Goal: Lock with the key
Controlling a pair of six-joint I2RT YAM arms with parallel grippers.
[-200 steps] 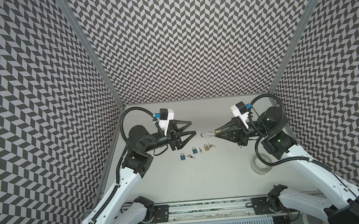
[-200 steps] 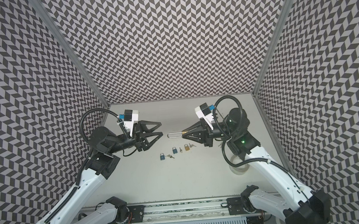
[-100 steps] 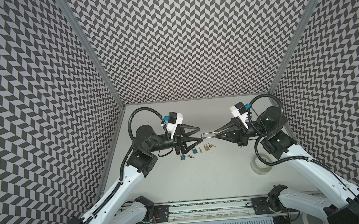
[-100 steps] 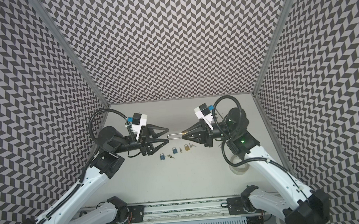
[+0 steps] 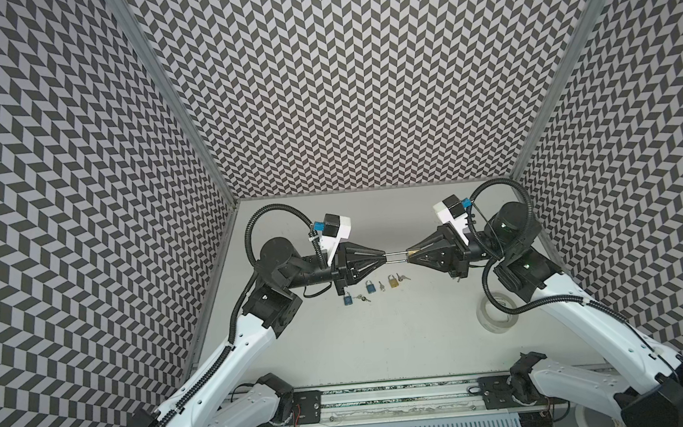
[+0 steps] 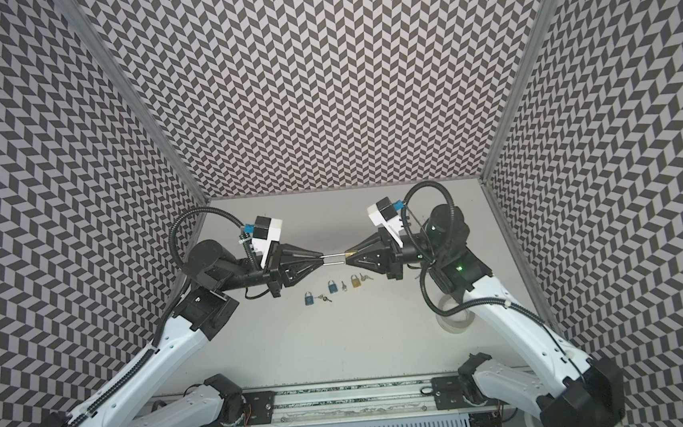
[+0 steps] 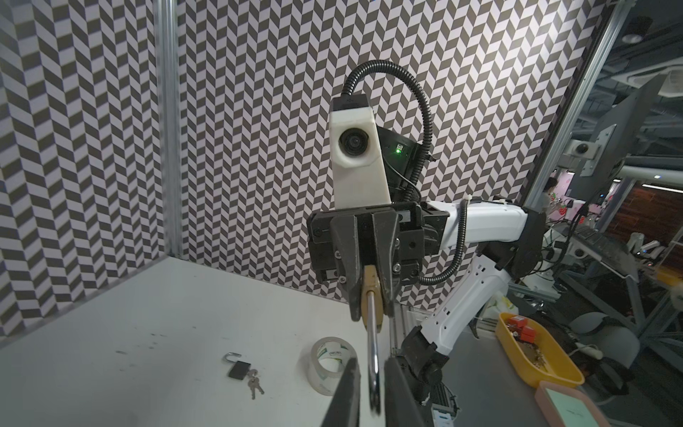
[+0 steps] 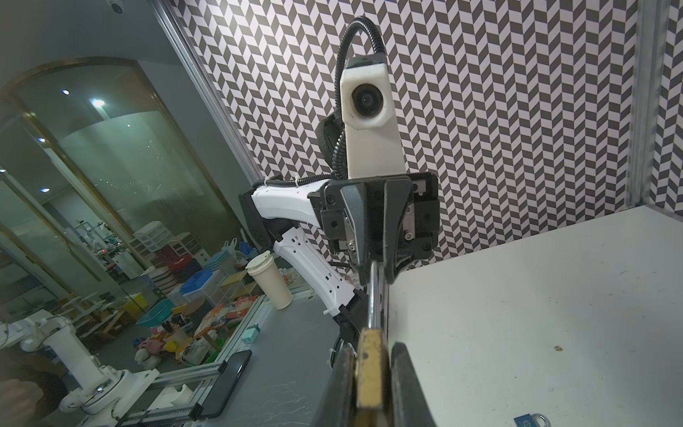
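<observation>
Two tools: we see the left tool (image 5: 384, 257) and the right tool (image 5: 410, 255) pointing tip to tip above the middle of the table (image 5: 383, 344), joined by one lock.
Task's lock: the brass padlock (image 8: 370, 369) is held in the air between the two arms, clear of the table. It lies sideways with its body toward the right arm.
Right tool: its fingers are pressed onto the flat sides of the brass body, pinching it.
Shackle: the long steel shackle (image 5: 396, 256) runs from the body straight across to the left tool. We cannot tell whether it is latched.
Left tool: its fingers are pressed together on the far end of the shackle, one on each side of the bar.
Row on the table: below the held lock we count a blue padlock (image 5: 347, 298) with keys (image 5: 364, 298), a second blue padlock (image 5: 370, 288) with a key (image 5: 381, 285), and a small gold lock (image 5: 393, 281) with a key pair (image 5: 402, 277).
Tape roll: the clear tape roll (image 5: 498, 315) sits by the right arm, well apart from the row.
</observation>
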